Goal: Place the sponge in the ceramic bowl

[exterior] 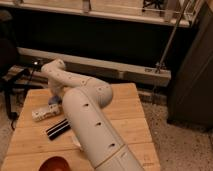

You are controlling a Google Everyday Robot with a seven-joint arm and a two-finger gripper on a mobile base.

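The sponge (52, 102) is a small light-blue pad on the wooden table (127, 117), at its far left. My gripper (54, 98) hangs from the white arm straight down onto it and is shut on it; most of the sponge is hidden by the gripper. The ceramic bowl (53, 164), red-orange and glossy, sits at the table's near left edge, cut off by the picture's bottom. The arm's thick forearm (95, 132) runs from the bottom centre up across the table.
A white rectangular packet (45, 112) lies just in front of the sponge. A black-and-white striped bar (58, 129) lies nearer, between the packet and the bowl. A dark chair (7, 65) stands left of the table, a dark cabinet (192, 75) to the right.
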